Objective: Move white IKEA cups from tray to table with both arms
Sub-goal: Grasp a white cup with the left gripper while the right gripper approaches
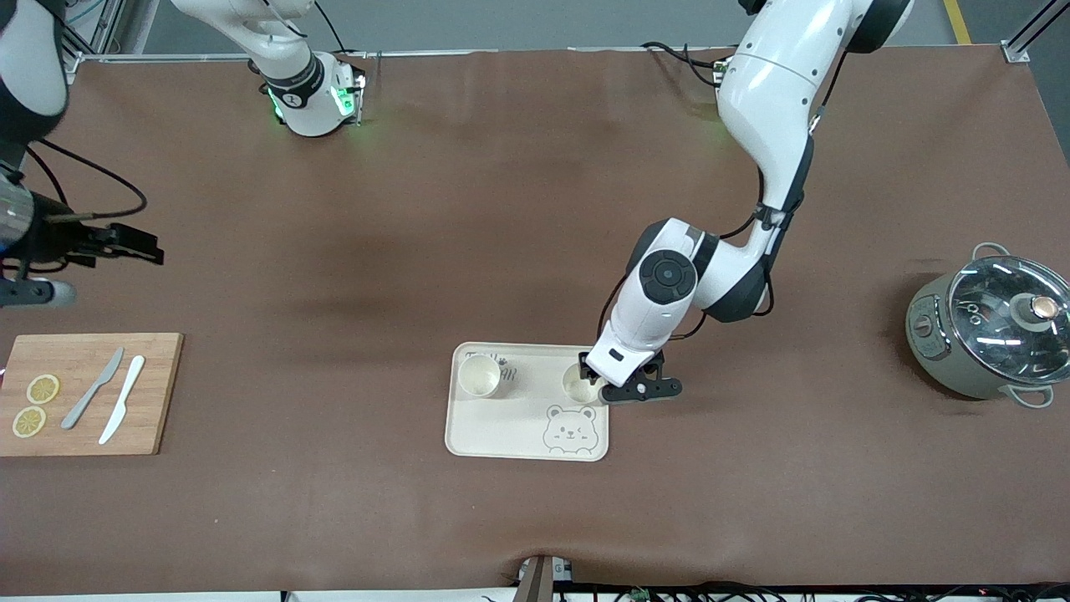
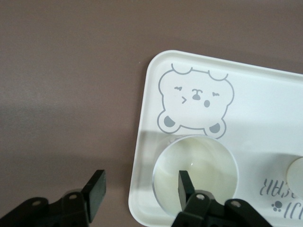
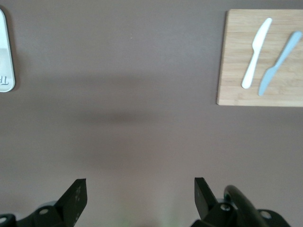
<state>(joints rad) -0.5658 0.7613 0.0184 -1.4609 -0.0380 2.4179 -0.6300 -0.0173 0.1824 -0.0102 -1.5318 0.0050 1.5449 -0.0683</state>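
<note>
Right pincer (image 1: 134,242) waits spread wide, empty, over bare counter (image 1: 334,276); first cup (image 1: 479,375) stands at the bear tray's (image 1: 501,426) ten o'clock, second cup (image 1: 580,384) at two o'clock, left pincer (image 1: 642,390) gaping astride its rim, one finger inside

— What can't you make out at the cream bear-printed tray (image 1: 528,426)?

— The left arm's black two-finger gripper (image 1: 603,386) covers part of the small cream-white tumbler (image 1: 578,384) beside it, and the grey lettering (image 1: 508,370) by the other tumbler is too small to read.

— And at the edges?

— The grey-green pot with a glass lid (image 1: 986,330) is cut off, and so is most of the right arm (image 1: 33,125).
</note>
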